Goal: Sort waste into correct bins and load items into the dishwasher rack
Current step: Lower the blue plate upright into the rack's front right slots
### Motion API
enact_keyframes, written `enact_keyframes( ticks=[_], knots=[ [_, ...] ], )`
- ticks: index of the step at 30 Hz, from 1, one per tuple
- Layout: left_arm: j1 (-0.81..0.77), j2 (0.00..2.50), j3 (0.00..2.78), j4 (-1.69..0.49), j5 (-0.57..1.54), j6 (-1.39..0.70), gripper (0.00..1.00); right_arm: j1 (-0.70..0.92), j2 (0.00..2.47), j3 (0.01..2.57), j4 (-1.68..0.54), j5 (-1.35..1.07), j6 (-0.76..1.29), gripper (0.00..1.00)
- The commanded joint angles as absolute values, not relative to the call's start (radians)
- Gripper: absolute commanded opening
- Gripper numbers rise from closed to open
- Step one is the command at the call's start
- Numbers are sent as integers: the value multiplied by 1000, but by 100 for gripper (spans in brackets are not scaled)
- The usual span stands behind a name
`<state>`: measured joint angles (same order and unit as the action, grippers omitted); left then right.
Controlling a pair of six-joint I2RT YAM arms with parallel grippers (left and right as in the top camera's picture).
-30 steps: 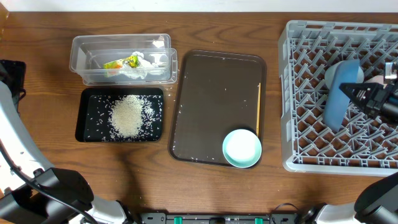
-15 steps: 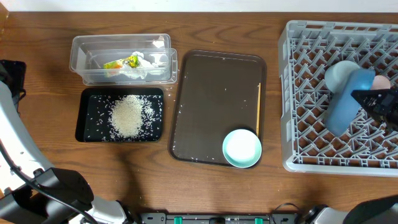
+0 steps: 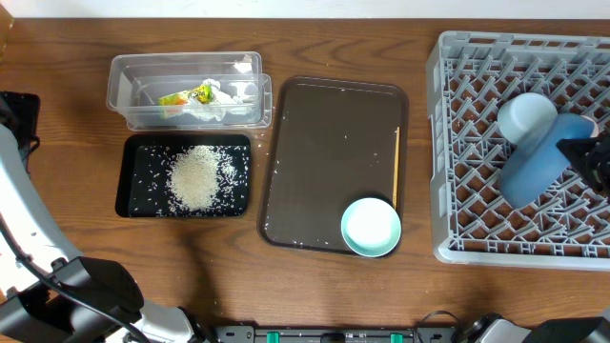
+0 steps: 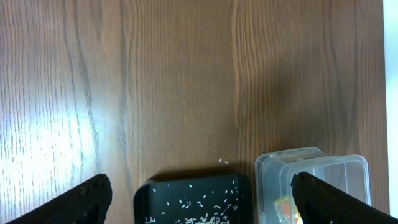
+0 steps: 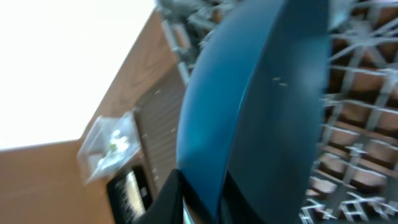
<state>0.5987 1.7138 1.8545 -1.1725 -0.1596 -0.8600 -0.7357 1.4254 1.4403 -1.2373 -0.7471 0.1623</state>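
The dark-blue plate (image 3: 538,167) is held tilted above the grey dishwasher rack (image 3: 477,57). My right gripper (image 3: 593,157) is shut on its rim, as the right wrist view shows (image 5: 208,199), with the plate (image 5: 261,93) filling that view. A pale blue bowl (image 3: 527,116) sits in the rack behind the plate. A mint bowl (image 3: 371,227) and a thin wooden stick (image 3: 396,167) lie on the brown tray (image 3: 324,143). Rice (image 3: 195,178) lies in the black tray (image 3: 138,157). The wrapper (image 3: 205,98) lies in the clear tub (image 3: 119,81). My left gripper (image 4: 199,202) is open and empty. The pink cup is mostly hidden.
The left wrist view looks down on bare wood, the black tray's corner (image 4: 193,193) and the tub's end (image 4: 311,168). The left arm runs along the table's left edge (image 3: 19,219). Scattered rice grains lie on the brown tray.
My right gripper has moved right with the plate, uncovering the pale blue bowl. The pink cup showed behind the plate and is now mostly hidden. The left arm has not moved.
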Motion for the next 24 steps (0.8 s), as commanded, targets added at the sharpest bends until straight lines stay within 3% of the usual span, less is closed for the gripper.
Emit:
enact_keyframes(
  ticks=[1,7,24],
  knots=[
    [601,1719,1853,-1177,-165,-854,94,-760,1466,1393,-1268,-203,270,13],
    [601,1719,1853,-1177,-165,-854,94,-760,1466,1393,-1274,-108,345,14],
    [601,1719,1853,-1177,-165,-854,94,-758,1375,1393,-1312,-130,353,11]
  ],
)
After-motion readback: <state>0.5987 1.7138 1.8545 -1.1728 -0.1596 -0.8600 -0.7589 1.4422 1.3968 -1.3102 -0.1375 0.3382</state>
